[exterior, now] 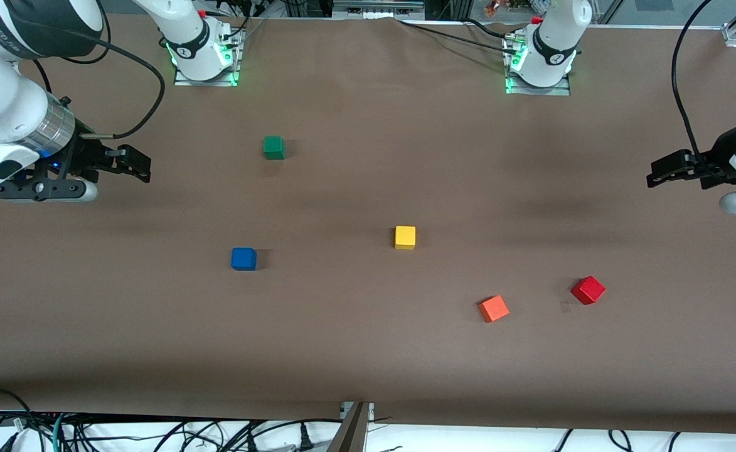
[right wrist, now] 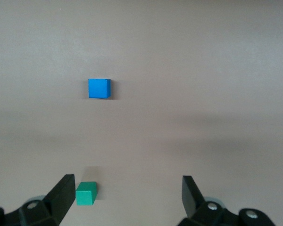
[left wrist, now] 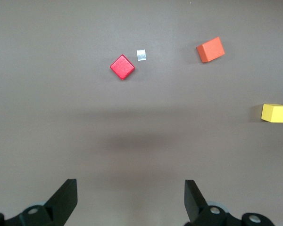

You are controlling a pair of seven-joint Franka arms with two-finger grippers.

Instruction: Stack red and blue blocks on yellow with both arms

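Front: yellow cube (exterior: 405,237) mid-desk; blue cube (exterior: 243,258) toward my right arm's end, red cube (exterior: 588,290) toward my left's.
Left wrist: my left hand (left wrist: 131,200) empty, fingers apart.
Right wrist: my right hand (right wrist: 128,197) likewise.

Five cubes apart, table (exterior: 368,351)

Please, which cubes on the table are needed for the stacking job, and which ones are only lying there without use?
Needed:
- red cube, toward the left arm's end
- blue cube, toward the right arm's end
- yellow cube, the base, between them

Only lying there:
- orange cube, beside the red cube
- green cube, farther from the front camera than the blue cube
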